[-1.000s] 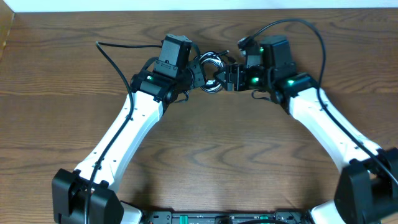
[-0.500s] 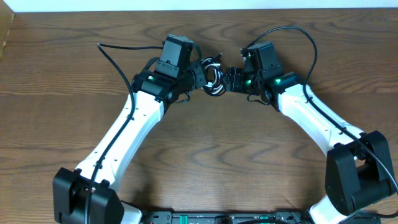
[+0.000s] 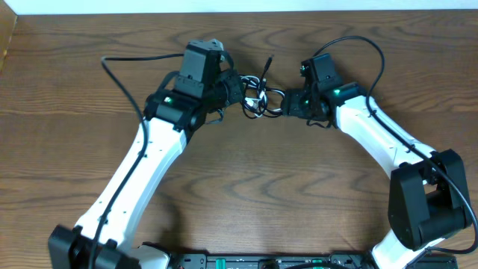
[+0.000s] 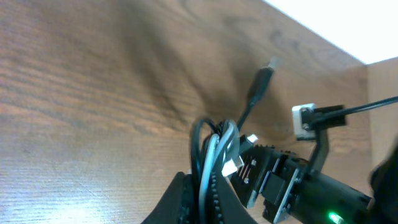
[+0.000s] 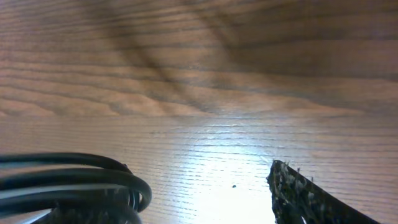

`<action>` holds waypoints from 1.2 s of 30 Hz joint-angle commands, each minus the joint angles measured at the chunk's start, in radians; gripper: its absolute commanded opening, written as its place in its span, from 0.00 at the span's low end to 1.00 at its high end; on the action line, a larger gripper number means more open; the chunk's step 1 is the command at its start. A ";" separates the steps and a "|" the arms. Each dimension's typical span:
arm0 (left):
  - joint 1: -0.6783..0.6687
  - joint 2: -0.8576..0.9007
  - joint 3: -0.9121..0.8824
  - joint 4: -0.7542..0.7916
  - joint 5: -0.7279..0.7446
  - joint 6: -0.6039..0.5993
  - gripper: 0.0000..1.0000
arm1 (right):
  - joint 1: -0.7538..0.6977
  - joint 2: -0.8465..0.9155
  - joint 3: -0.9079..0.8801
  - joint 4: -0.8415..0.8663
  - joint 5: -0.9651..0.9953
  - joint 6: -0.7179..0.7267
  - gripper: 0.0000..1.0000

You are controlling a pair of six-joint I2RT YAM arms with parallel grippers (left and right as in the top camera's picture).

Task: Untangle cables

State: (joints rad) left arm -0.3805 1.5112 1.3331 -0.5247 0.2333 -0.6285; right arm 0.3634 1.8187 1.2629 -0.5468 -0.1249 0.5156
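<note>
Two cables (image 4: 214,149) sit pinched in the left gripper (image 4: 205,196), likely as anchor; the right gripper (image 3: 290,103) gapes just beside them.

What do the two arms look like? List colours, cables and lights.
The two are alike. The left arm and the right arm each have long white shells with black joint housings. Small green lights glow near each wrist. A thick black cable loops out from each arm's upper end.
</note>
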 commanded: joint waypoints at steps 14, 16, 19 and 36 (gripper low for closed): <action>0.098 -0.143 0.015 -0.014 -0.052 -0.005 0.07 | -0.248 0.025 -0.016 -0.064 -0.142 -0.407 0.70; 0.090 -0.127 0.015 -0.031 -0.038 -0.005 0.07 | -0.237 0.025 -0.016 -0.063 -0.201 -0.420 0.70; 0.066 -0.076 0.015 -0.072 -0.035 -0.005 0.08 | -0.219 0.025 -0.016 -0.063 -0.249 -0.417 0.70; -0.223 0.300 0.015 0.270 0.005 0.331 0.34 | -0.490 0.019 0.014 -0.080 -0.306 -0.213 0.65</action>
State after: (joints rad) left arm -0.5503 1.7432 1.3357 -0.3309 0.2043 -0.4595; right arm -0.0719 1.8378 1.2575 -0.6174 -0.3698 0.3202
